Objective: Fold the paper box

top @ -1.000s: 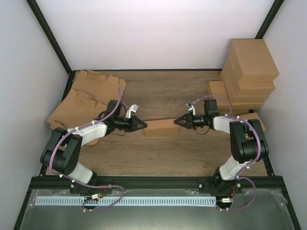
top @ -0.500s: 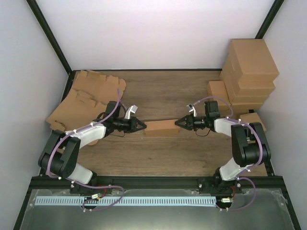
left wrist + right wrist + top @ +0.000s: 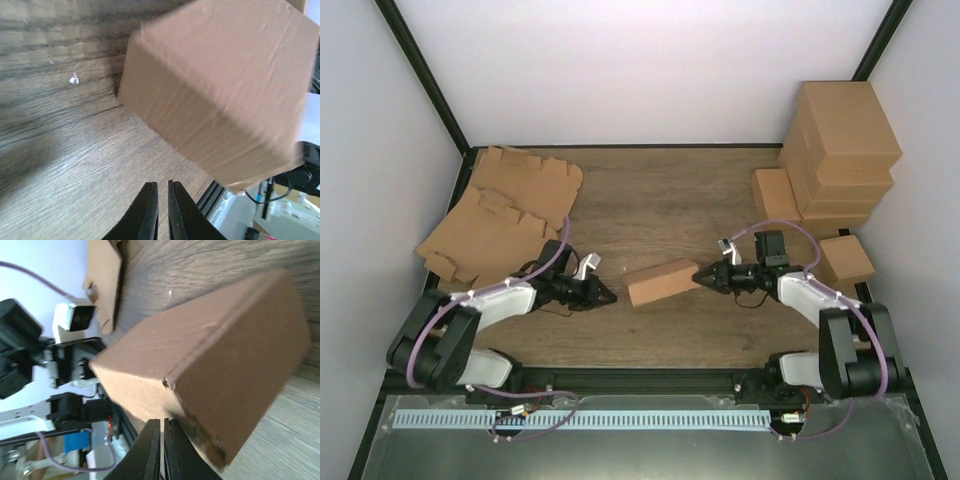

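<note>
You see the box [image 3: 663, 281], a small brown cardboard block with its panels closed up, lying near the middle of a wooden table [image 3: 660, 190]. It sits skewed, its left end swung toward the arm bases and its right end angled away. A second ago it lay level and a little farther back, pinched end to end between both tools. Your left gripper [image 3: 608, 297] has since pulled back and now rests just left of the box, with bare wood showing between them. Its fingers are pressed together and hold nothing. Your right gripper [image 3: 701, 273] has followed the box and its closed tips touch the box's right end. It too grips nothing and only pushes. The right wrist view shows the box blurred, so it may be sliding at this moment. Flat notched sheets [image 3: 500, 215] lie well to the left of the box and beyond it, and stacked cartons [image 3: 840, 150] stand well to its right. In my judgement the folding itself looks finished, and the release on the left suggests the box is being nudged aside, not shaped further. One-sided pushing could spin it more.
</note>
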Controlling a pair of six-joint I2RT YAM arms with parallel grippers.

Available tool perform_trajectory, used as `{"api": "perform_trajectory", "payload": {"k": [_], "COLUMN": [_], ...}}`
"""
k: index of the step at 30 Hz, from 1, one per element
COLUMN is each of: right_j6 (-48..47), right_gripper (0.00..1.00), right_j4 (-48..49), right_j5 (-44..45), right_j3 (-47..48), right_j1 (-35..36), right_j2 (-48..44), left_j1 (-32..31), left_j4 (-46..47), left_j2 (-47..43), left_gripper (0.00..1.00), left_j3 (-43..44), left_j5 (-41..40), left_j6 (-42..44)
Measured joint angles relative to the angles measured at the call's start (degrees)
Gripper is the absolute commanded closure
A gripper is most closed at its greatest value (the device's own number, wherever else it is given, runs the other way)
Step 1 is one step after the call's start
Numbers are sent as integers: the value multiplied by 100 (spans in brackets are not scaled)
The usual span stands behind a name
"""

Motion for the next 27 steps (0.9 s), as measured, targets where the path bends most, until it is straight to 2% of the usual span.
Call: {"api": "perform_trajectory", "payload": {"k": [2,4,6,8,9,12,14,16,21,24,27], "right_j6": [-11,17,50,79,79,166,240,317,505,575,621], "right_gripper": [86,74,58,46,41,31,27,24,23,23,22], "right_j4": [-328,-597,-870,-1069,-1161,-1357,-1467,-1523,-1563,-1552,-1537], "right_j5": [398,730,1102,1394,1513,1738,1851,1976,2218,2236,2240], "right_j3": [0,7,33,52,57,59,59,57,-9,-74,-81], "right_j1": [-2,-9,-7,-9,-9,-7,11,33,50,55,59], "right_j2": [-306,-549,-789,-951,-1012,-1191,-1344,-1482,-1523,-1526,-1526], "left_j1": [-13,-13,-13,-13,-13,-31,-109,-380,-1521,-2256,-2723], "left_j4": [-304,-621,-828,-927,-977,-1104,-1207,-1314,-1589,-1908,-2181], "left_j2": [-334,-776,-1123,-1322,-1403,-1458,-1405,-1298,-566,72,691], "left_gripper": [89,84,69,48,34,10,2,0,0,0,0], "left_j3": [24,98,208,264,291,352,501,734,1934,2739,3318], "left_j5": [-168,-365,-522,-629,-686,-789,-940,-1172,-2249,-3126,-3652], "left_j6": [42,111,153,223,201,396,527,730,1344,1862,2339]}}
